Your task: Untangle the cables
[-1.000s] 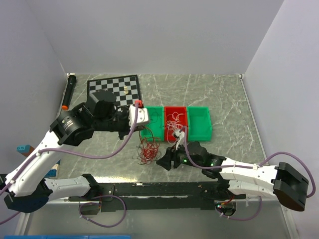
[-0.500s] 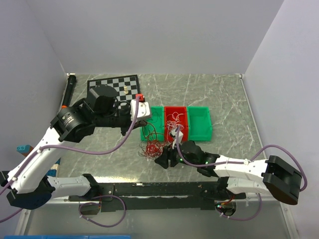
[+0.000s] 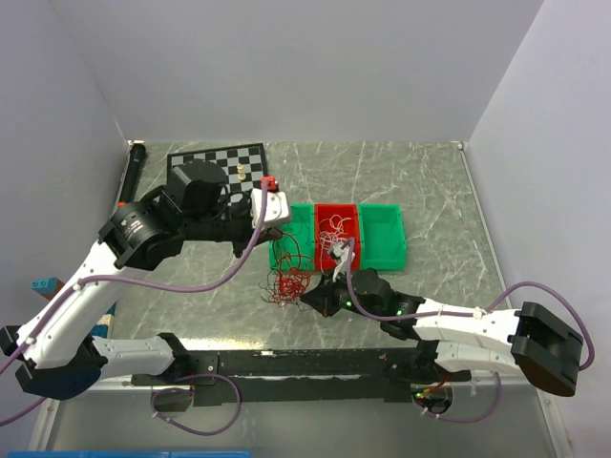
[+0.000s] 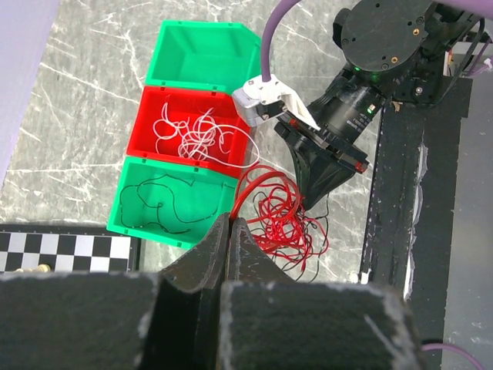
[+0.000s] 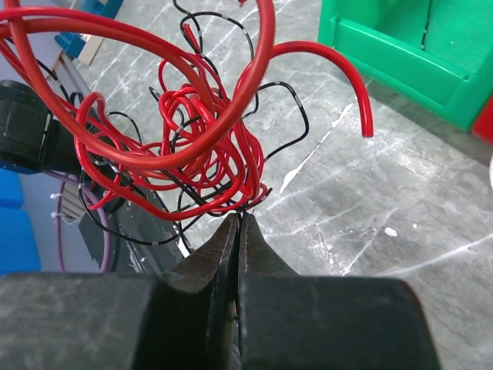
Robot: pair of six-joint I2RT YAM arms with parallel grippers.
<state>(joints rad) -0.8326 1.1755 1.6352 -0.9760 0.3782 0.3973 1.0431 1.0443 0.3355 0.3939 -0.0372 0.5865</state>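
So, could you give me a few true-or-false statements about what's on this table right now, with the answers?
1. The red bin holds white wires. True.
2. The red tangle lies inside a green bin. False: it hangs from the left gripper, outside the bins.
3. Both grippers are wide open. False: both are shut. The left gripper pinches a red strand, and the right gripper is closed at the tangle's edge.
4. A chessboard lies on the table. True.
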